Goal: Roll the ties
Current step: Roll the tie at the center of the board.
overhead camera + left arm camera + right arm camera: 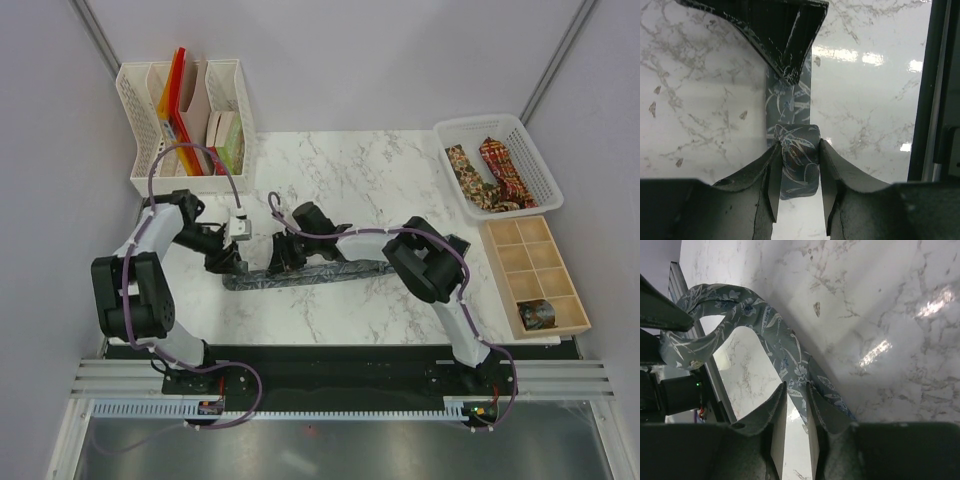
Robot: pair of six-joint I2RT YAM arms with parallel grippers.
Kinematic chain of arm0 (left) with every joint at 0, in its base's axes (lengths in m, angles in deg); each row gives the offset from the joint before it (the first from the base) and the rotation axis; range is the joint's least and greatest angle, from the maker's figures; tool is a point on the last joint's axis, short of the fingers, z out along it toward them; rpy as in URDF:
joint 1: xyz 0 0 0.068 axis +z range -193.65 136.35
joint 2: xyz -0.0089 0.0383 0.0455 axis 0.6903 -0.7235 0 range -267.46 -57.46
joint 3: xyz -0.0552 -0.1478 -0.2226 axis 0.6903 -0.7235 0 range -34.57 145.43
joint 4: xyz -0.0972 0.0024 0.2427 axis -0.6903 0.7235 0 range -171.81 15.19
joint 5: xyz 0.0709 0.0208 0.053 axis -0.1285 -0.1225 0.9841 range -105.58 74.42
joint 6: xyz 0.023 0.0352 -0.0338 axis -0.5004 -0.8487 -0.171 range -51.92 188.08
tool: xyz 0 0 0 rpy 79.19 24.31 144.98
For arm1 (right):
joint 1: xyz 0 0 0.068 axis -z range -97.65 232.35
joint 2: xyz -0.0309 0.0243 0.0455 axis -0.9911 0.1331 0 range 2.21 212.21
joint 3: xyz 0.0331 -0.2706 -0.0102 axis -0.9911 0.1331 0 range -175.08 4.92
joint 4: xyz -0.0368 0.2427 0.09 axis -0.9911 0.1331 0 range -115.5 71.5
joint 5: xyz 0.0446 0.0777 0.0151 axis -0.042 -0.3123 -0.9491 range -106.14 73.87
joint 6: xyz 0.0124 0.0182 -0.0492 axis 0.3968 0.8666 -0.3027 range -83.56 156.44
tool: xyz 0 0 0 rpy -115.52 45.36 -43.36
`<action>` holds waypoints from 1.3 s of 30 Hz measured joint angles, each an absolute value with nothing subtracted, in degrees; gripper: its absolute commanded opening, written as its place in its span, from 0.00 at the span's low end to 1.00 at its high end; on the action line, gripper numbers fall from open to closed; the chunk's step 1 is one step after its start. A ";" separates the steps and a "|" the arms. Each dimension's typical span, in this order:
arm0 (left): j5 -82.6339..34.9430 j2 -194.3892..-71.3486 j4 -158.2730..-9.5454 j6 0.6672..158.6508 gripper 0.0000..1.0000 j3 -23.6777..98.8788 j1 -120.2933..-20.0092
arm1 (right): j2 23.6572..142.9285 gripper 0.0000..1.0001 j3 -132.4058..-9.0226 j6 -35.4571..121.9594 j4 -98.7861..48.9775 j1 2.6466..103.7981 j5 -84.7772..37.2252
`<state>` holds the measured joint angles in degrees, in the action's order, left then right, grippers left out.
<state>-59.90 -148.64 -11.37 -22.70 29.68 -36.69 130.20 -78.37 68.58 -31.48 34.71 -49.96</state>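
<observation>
My left tool pinches rolled end of dark grey-green patterned fabric necktie | my right tool opens over its strip

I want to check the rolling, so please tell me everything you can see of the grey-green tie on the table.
The grey-green tie is a long, narrow fabric strip with a pale leaf pattern, lying left to right on the marble table. Its left end is a small coil held in the left gripper; the right gripper is close by, partly open, and between them it arches upward.
</observation>
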 measured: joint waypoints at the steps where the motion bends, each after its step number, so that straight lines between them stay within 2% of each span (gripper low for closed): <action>1: -60.31 -148.75 -12.29 -21.61 0.42 29.35 -37.70 | 130.13 0.34 -77.47 69.54 -32.31 34.87 -50.33; 7: -61.71 -151.85 -18.17 -15.29 0.45 27.91 -41.65 | 127.35 0.46 -70.50 77.21 -39.43 37.01 -53.91; 12: -61.71 -154.69 -21.38 -12.10 0.46 27.69 -43.12 | 123.35 0.52 -66.69 81.89 -45.01 39.32 -55.69; 24: -61.63 -156.31 -24.94 -8.43 0.46 26.90 -46.00 | 122.37 0.52 -66.63 87.18 -49.47 38.08 -54.88; 29: -61.58 -156.31 -25.45 -8.06 0.45 26.90 -46.05 | 124.27 0.56 -66.63 89.69 -51.63 37.18 -54.20; 39: -61.06 -156.31 -25.91 -7.97 0.43 26.86 -46.59 | 128.36 0.57 -67.55 93.30 -52.98 36.31 -52.32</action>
<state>-61.06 -156.31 -25.91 -7.97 26.86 -46.59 128.36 -67.55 93.30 -52.98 36.31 -52.32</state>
